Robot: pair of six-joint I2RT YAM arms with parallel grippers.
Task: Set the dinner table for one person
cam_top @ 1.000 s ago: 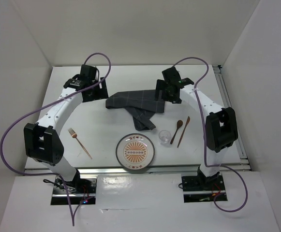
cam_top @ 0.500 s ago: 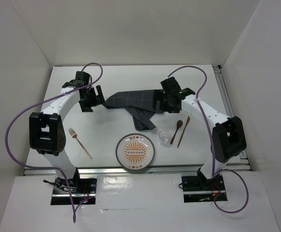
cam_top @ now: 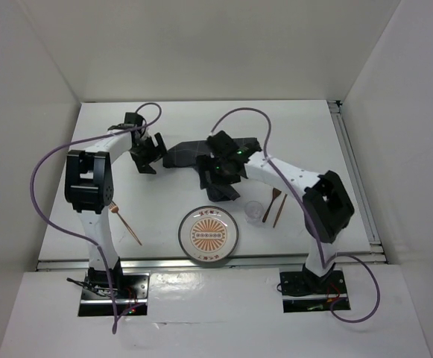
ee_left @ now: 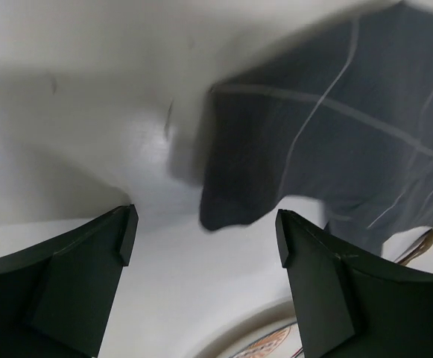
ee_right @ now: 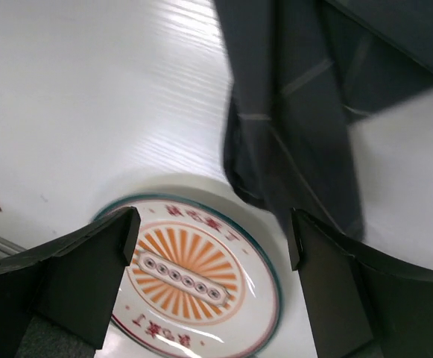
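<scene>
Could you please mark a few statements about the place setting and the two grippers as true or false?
1. The left gripper and the right gripper are both open and empty. True.
2. The cloth covers the plate. False: the plate is bare, and the cloth lies behind it on the table.
3. The glass stands left of the plate. False: it stands to the plate's right, beside the spoon.
4. The fork lies left of the plate. True.

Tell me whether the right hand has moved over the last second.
Yes. The right hand has swung left and nearer, from the right end of the cloth to almost straight beyond the plate, which stayed put.
</scene>
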